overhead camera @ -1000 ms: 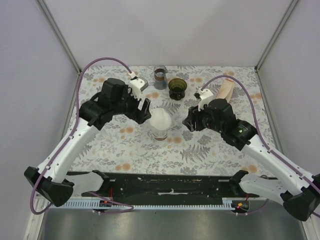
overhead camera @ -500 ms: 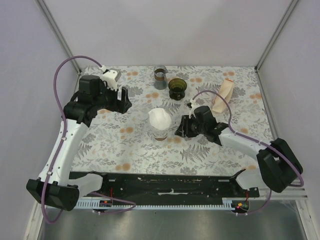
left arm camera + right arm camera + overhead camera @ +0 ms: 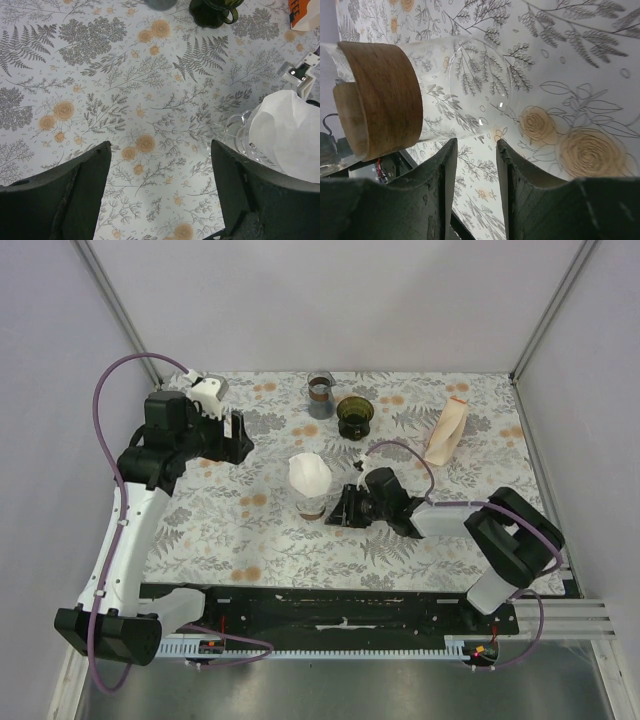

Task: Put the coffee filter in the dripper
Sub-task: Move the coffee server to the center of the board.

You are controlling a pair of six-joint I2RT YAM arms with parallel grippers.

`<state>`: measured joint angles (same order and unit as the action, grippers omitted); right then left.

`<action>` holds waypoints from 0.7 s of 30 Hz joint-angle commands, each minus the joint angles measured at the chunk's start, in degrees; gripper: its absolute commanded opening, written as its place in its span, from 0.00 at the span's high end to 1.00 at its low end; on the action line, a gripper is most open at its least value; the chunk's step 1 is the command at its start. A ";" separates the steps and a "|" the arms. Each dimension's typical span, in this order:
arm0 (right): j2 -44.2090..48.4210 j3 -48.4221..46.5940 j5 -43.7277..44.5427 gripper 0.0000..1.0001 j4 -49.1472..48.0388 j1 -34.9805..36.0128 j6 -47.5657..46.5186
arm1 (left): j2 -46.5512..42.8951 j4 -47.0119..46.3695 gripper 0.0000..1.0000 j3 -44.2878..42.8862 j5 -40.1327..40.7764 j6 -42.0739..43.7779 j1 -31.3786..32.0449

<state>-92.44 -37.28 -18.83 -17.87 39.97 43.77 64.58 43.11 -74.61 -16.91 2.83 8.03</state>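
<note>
From above, my right claw (image 3: pixel 338 512) is showing only as a dark lump low on the floral-patterned table (image 3: pixel 200 530), so its fingers are hard to make out there; its own camera is showing them narrowly parted (image 3: pixel 476 145), gripping nothing, with the clear round glass carafe (image 3: pixel 470 90) just beyond the tips at 12 o'clock and its brown wooden collar (image 3: pixel 380 100) near the left edge. The white paper coffee filter (image 3: pixel 310 473) is sitting on top of that carafe, hiding most of it from above. My left claw (image 3: pixel 243 437) is hanging wide and empty at the filter's 10 o'clock; in its view the filter is getting cut off by the frame at 3 o'clock. The dark olive-green translucent dripper (image 3: pixel 355 417) is standing apart at the filter's 1 o'clock, between the clear glass jar with a brown band (image 3: pixel 320 393) and the long pale peach packet (image 3: pixel 446 433).
</note>
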 commanded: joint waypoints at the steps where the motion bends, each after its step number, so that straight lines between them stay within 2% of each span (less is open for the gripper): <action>1: -3.96 -2.88 -0.42 0.56 -8.41 1.95 5.27 | -1.29 -1.45 0.14 -1.42 -1.29 -0.63 -0.74; 7: -11.25 -13.16 -0.24 0.57 -6.31 5.91 5.27 | -1.29 -0.31 0.14 -3.35 1.43 0.51 -1.35; 21: -25.76 -34.34 0.20 0.57 -1.82 7.85 5.45 | -1.30 0.31 0.14 -4.49 5.83 2.09 -1.88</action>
<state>-114.91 -65.67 -19.64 -19.99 47.53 48.53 64.36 44.14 -76.42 -12.53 3.25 6.72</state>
